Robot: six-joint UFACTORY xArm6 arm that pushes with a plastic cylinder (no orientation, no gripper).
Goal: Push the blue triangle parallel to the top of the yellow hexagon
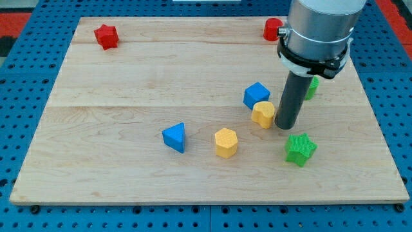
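1. Nearest the camera lies the pale wooden board [129, 187], its grain running in long planks, set on a blue perforated base [26, 77].
2. At the far left a red star block [106, 36] sits near the board's top edge.
3. Left of centre the blue triangle [174, 137], a smooth wedge, rests at about 9 o'clock from the yellow hexagon [226, 142], near it but apart.
4. At 1 o'clock from that hexagon a rounded yellow block [262, 114] touches a blue cube-like block [256, 95] at its 11 o'clock.
5. My tip [286, 126], the end of a dark matte rod, stands just beside the rounded yellow block at its 3 o'clock, well apart from the blue triangle; no pincer is fitted, so nothing is gripped.
6. A ribbed green star [300, 148] lies at 5 o'clock from my tip.
7. Behind the arm a red block [273, 29] and a green block [313, 87] show only partly.
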